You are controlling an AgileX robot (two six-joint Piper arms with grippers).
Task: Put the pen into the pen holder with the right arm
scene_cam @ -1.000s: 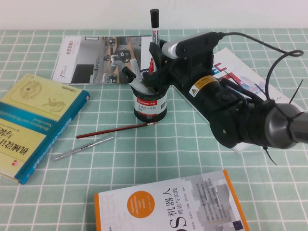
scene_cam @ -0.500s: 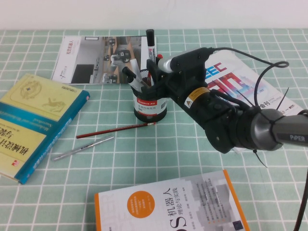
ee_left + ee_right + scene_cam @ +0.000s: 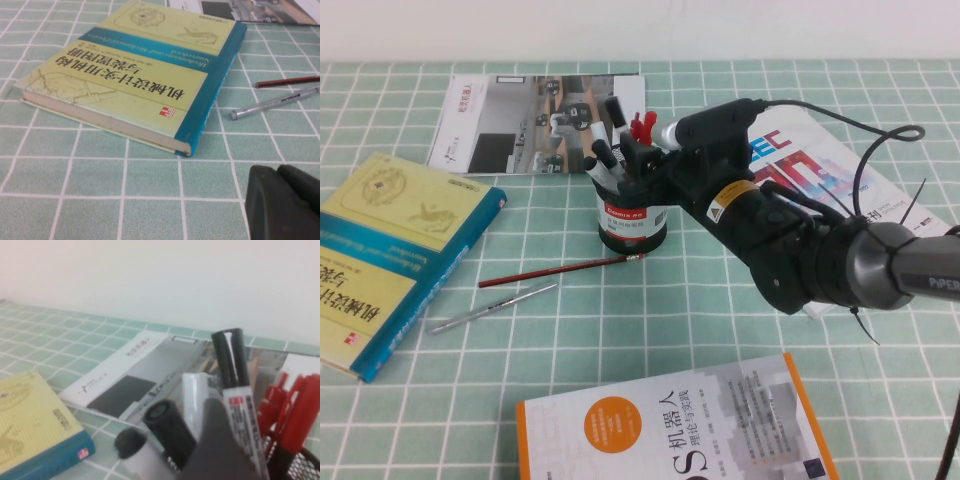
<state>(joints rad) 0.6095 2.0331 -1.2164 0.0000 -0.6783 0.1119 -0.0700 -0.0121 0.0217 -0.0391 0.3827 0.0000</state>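
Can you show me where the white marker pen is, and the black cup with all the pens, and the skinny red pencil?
White-barrelled marker with black cap (image 3: pixel 239 390): right wrist view, on its printed barrel.
Black wire-mesh pen holder cup (image 3: pixel 632 222): high view, on its white label.
Thin red pencil (image 3: pixel 560 270): high view, mid-shaft, lying on the table.

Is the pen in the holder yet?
In: the pen stands among other markers inside the holder, right pincer at the rim. Left pincer hangs near the teal book.

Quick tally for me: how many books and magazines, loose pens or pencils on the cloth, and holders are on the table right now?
Books: 2
Magazines: 2
Loose pencil: 1
Loose silver pen: 1
Pen holder: 1
Total: 7
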